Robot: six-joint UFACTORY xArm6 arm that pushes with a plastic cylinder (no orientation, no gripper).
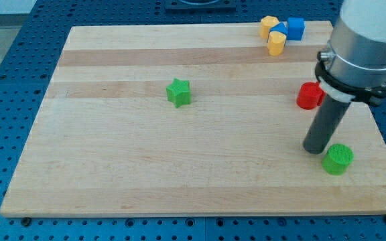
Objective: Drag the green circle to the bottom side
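Green circle (338, 159) low at the frame's right, flat on the counter (179, 167), near the right edge and not far above the bottom edge. Just beside it, at its upper left, my tip (313, 148), down on the wood; touching the circle or only a hair apart, cannot tell. Dark rod rising from there, tilted toward the upper right, into a wide grey and white arm housing (364, 40) filling the upper right corner. No claw on this arm, only the rod, so nothing to spread or press together.

Red block (309, 96) above the tip, right of centre, partly hidden behind the rod and housing; shape hard to make out. Well apart from the green circle.

Green star (179, 92) left of centre in the upper half, alone, far from everything else.

Cluster at the top edge, right of centre: yellow block (268, 26) at the left, second yellow block (277, 43) just below it, blue block (295, 28) at the right, a smaller blue piece (281, 29) wedged between them. All packed close, seemingly touching.

Counter of pale wood with lighter and darker planks, resting on a blue perforated base (12, 40).
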